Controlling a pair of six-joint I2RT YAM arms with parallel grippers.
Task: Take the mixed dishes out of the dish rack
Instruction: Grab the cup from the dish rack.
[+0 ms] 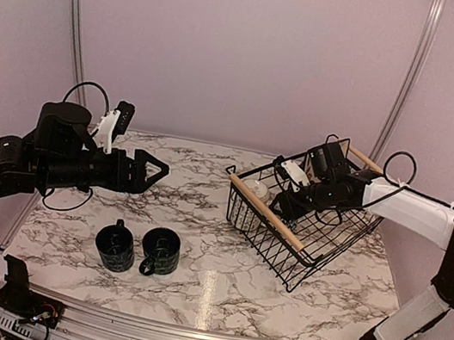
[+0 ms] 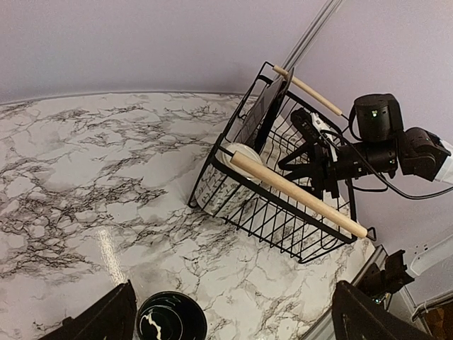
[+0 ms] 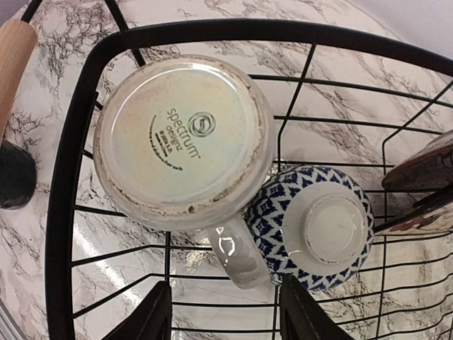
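— Which step is this?
— The third piece, I'd judge; the left dark mug and the right dark mug stand side by side on the table, while the right pincer hangs inside the rack over the upturned white mug; it is half-open, a finger on either side of the mug's handle, gripping nothing.
— And the other arm?
— The left pincer is wide and empty, above the table, well apart from the rack.
— What does the next move call for?
— Closing on that handle, then a straight lift clear of the wire rim; the bowl sits just beside the handle and could be nudged.
— Count them for me.
— Two dark mugs out on the table; in the rack one white mug, one blue-and-white patterned bowl, bottom up, and two dark plates leaning on edge; one rack, with two wooden handles.
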